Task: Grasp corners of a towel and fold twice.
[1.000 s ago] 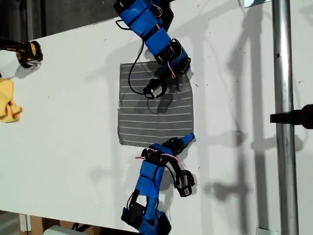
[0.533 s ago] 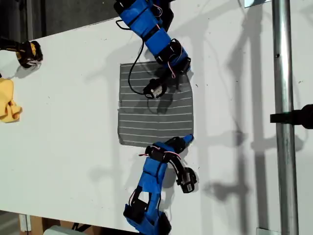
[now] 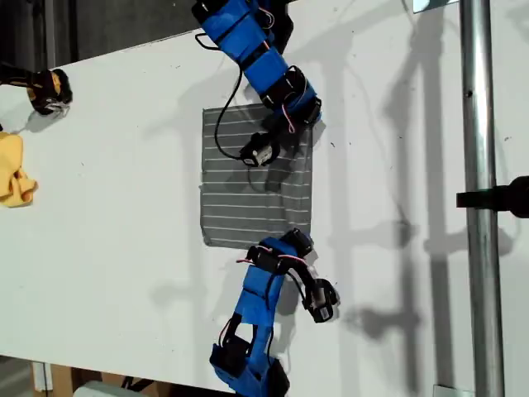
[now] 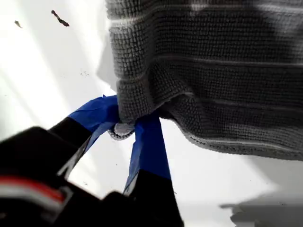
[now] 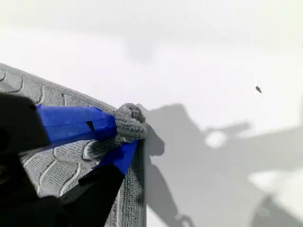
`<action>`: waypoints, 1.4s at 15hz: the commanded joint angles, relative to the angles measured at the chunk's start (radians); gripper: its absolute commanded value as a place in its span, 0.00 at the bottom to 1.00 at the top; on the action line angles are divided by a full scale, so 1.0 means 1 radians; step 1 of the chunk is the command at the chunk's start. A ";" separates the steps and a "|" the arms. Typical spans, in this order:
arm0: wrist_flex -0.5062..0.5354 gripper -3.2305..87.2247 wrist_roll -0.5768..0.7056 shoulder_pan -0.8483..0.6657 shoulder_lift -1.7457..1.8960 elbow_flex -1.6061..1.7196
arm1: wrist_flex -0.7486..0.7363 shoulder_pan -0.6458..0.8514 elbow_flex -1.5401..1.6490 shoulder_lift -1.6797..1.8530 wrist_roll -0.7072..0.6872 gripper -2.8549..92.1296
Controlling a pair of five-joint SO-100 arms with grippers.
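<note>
My first tool pinching a towel corner, my second tool clamped on another, no legible writing.

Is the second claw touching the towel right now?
Touching. The second wrist view shows my second claw with its blue fingers pinched on a bunched corner of the towel.

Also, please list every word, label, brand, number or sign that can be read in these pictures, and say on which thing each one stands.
None: no view shows readable text.
The dark grey rectangular towel with thin white stripes carries only stripes.
The blue end effector of my first arm and the blue end effector of my second arm show plain tape.
The white table bears only small dark specks.
</note>
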 commanded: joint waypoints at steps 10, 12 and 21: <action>0.037 0.01 0.104 0.084 0.322 -0.067 | 0.239 -0.092 -0.589 0.005 -0.143 0.03; 0.038 0.01 0.077 0.092 0.325 -0.063 | 0.316 -0.083 -0.703 -0.095 -0.153 0.03; 0.190 0.01 0.250 -0.236 0.376 -0.052 | 0.502 0.382 -0.465 0.153 -0.252 0.03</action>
